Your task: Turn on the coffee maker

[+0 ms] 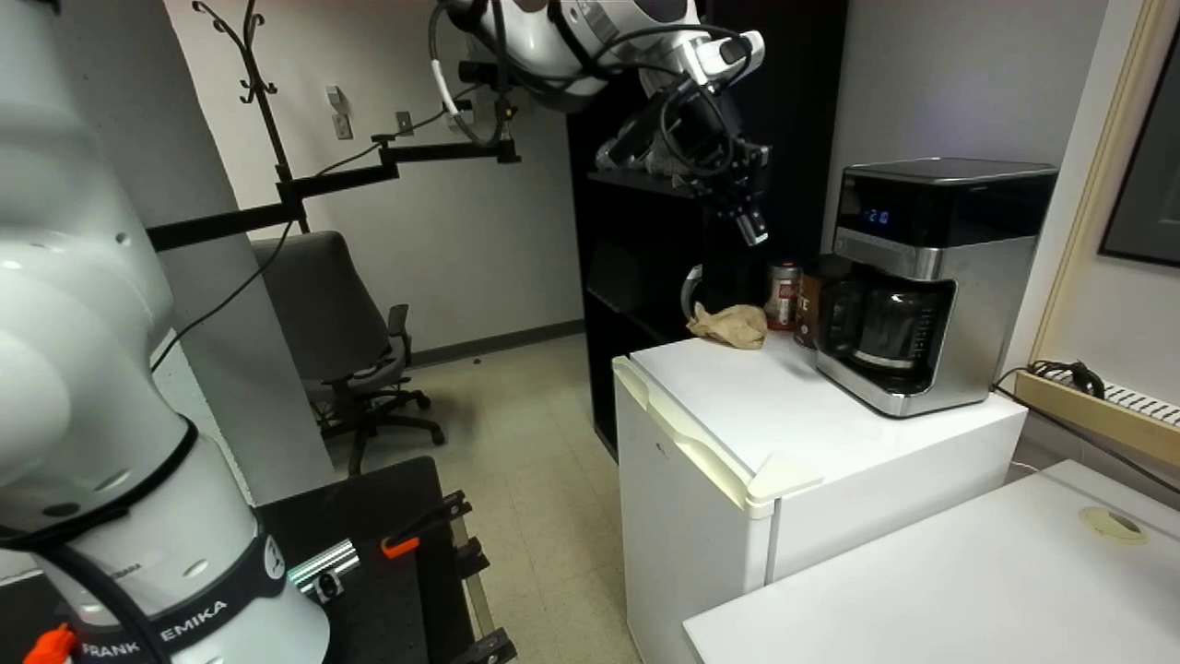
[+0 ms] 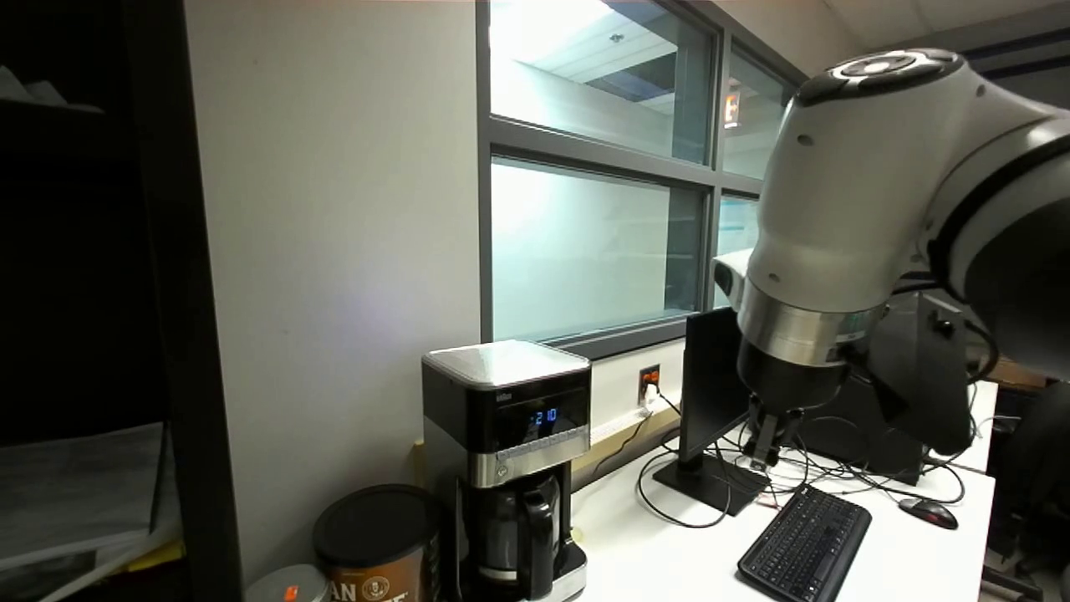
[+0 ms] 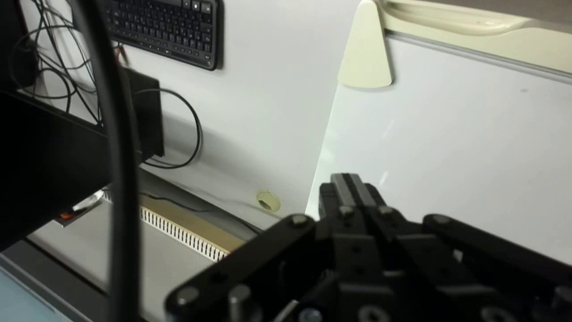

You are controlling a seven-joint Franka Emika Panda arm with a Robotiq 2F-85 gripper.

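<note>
The coffee maker is a boxy black and silver machine with a dark glass carafe in its lower recess. It shows in both exterior views [image 1: 991, 295] [image 2: 458, 410], upright on a white mini fridge. Its blue display [image 2: 545, 416] is lit and reads 2:10. A silver button band [image 2: 535, 456] runs below the display. My gripper is shut and empty in the wrist view [image 3: 353, 190]. It also shows in both exterior views [image 1: 752, 227] [image 2: 762, 456], in the air and apart from the coffee maker. The coffee maker is out of the wrist view.
The mini fridge [image 1: 728, 397] stands beside a white desk [image 1: 959, 590]. A brown canister [image 2: 376, 543], a red and silver can [image 1: 784, 295] and a crumpled brown bag [image 1: 730, 326] sit near the coffee maker. A monitor [image 2: 710, 393], keyboard [image 2: 807, 543] and loose cables are on the desk.
</note>
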